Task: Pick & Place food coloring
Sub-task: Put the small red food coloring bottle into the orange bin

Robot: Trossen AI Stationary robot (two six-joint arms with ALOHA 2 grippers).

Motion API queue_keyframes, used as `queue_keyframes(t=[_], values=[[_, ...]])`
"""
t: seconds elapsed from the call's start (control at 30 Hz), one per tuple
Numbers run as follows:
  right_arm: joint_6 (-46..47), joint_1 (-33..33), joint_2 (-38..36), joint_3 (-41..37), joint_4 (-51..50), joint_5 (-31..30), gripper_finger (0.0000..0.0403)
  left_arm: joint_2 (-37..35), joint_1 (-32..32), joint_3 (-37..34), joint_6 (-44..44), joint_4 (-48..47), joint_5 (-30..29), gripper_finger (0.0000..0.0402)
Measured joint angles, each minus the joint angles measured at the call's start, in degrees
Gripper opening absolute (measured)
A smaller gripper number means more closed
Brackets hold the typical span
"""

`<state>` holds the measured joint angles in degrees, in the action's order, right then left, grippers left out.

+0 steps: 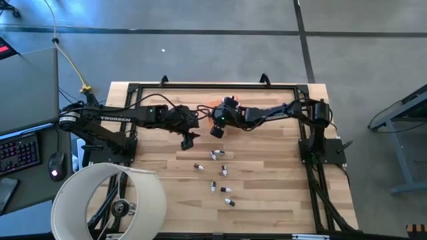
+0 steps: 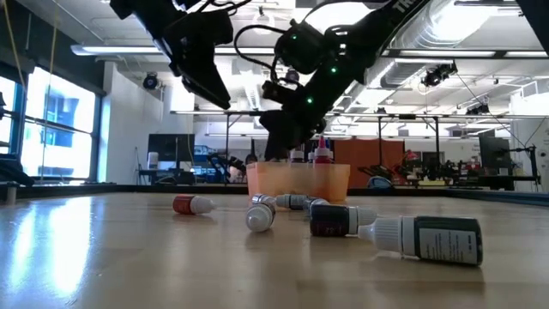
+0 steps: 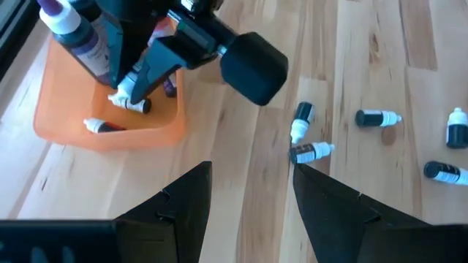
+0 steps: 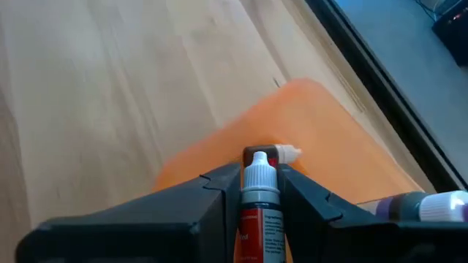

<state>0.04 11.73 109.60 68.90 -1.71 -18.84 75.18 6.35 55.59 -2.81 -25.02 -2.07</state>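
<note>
"TROSSEN" on left arm (image 1: 113, 119)

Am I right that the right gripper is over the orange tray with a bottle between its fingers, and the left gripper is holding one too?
Only partly. The right gripper does hold a bottle over the orange tray, but the left gripper is open and empty, as the left wrist view shows.

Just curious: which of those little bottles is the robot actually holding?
The red-labelled bottle between the right arm's fingers, over the orange tray. The others lie loose.
</note>
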Motion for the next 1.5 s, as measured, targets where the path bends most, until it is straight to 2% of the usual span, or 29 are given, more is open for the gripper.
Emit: queue_keyframes(t=[0.3,0.6,0.8,0.93,1.2,1.5], values=[[-0.3,-0.1,-0.4,0.1,-3.3,0.8,0.0085,0.0,0.0,0.0,-0.5,-2.5,0.1,0.019],[-0.1,-0.2,-0.5,0.1,-2.9,-0.8,0.0152,0.0,0.0,0.0,-2.0,-2.3,0.6,0.019],[-0.1,-2.4,-6.0,0.0,-5.2,-1.8,0.0175,0.0,-0.5,-0.4,-1.9,-3.5,10.0,0.019],[0.4,-5.3,-12.4,0.0,-10.8,-1.1,0.0175,0.0,-3.7,-3.7,2.0,1.3,14.3,0.019],[9.3,-11.5,-21.9,-1.3,-22.5,-0.3,0.0156,2.1,-11.5,-12.9,3.7,16.0,13.1,0.019],[12.9,-16.4,-23.8,-7.9,-20.6,-0.7,0.0142,7.8,-13.5,-14.0,1.0,16.4,13.0,0.019]])
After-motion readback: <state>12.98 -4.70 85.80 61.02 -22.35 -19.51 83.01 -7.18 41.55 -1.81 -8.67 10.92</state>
